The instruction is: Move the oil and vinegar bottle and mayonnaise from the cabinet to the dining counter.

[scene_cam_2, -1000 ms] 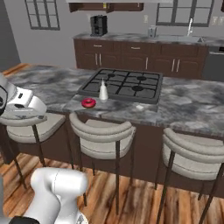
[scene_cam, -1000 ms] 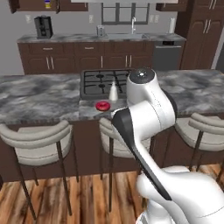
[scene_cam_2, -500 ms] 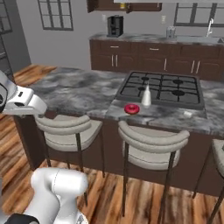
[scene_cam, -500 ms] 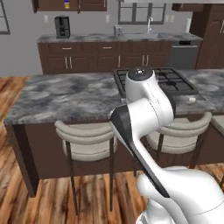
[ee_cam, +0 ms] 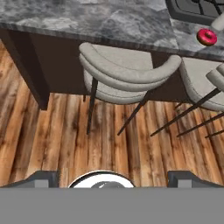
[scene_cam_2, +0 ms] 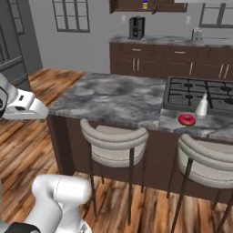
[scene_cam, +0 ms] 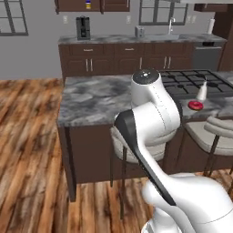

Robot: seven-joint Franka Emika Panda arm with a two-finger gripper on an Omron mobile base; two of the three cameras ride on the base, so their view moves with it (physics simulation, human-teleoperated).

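The mayonnaise (scene_cam: 88,4) (scene_cam_2: 145,4), a yellowish jar with a blue lid, stands inside the dark wall cabinet (scene_cam: 68,4) (scene_cam_2: 123,4) at the far wall. The off-white oil and vinegar bottle (scene_cam: 201,91) (scene_cam_2: 201,105) stands upright on the grey-marbled dining counter (scene_cam: 95,98) (scene_cam_2: 113,98), at the front edge of the black cooktop (scene_cam: 191,79). My gripper (ee_cam: 113,179) is open and holds nothing. It hangs over the wooden floor in front of the island and points down at a stool (ee_cam: 127,72).
A pink-frosted donut (scene_cam: 195,105) (scene_cam_2: 186,119) (ee_cam: 206,36) lies beside the bottle. Grey bar stools (scene_cam_2: 113,141) (scene_cam_2: 205,159) line the island's near side. A coffee machine (scene_cam: 83,27) stands on the wall counter with sink. Open wood floor lies left of the island.
The whole picture has shifted: the base has moved left along the island, so the cooktop, bottle and donut now sit far to the right. The gripper stays open.
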